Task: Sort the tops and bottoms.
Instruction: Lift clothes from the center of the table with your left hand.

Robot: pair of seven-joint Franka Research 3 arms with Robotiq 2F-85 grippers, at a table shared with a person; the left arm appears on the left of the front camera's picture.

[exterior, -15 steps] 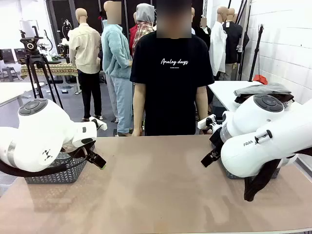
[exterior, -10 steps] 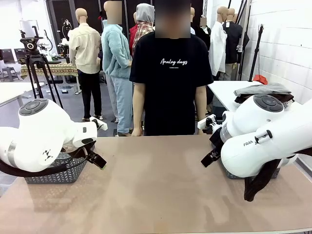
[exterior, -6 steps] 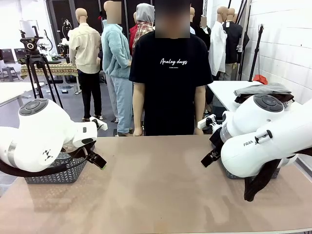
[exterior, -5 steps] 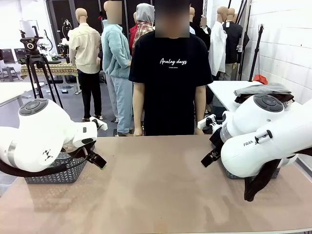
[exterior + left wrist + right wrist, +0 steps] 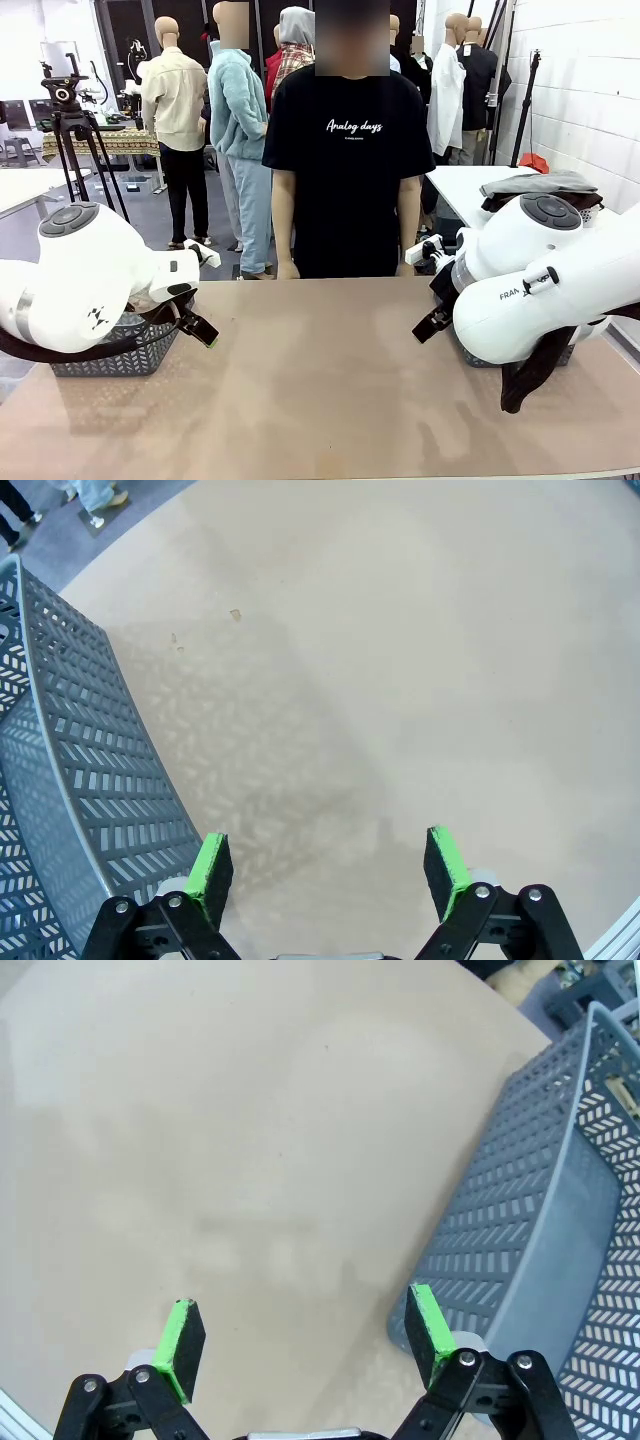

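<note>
Front view: table [image 5: 320,390], left basket [image 5: 110,356] and right basket [image 5: 540,1210] at its ends. Folded cloth pile [image 5: 538,186] on side table [image 5: 462,186], perhaps the garments. Sorting apparently unstarted. Left gripper [image 5: 325,865], right gripper [image 5: 300,1332] spread wide, empty.

The left basket [image 5: 120,358] and right basket [image 5: 478,360] sit largely hidden behind the left arm [image 5: 80,280] and right arm [image 5: 545,290].

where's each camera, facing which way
front view: between the arms, across the table to the person; left arm, right arm show.
left wrist view: left wrist, down at table by left basket; open left gripper shows.
right wrist view: right wrist, down at table by right basket; open right gripper shows.
shared: table in all; baskets with front.
</note>
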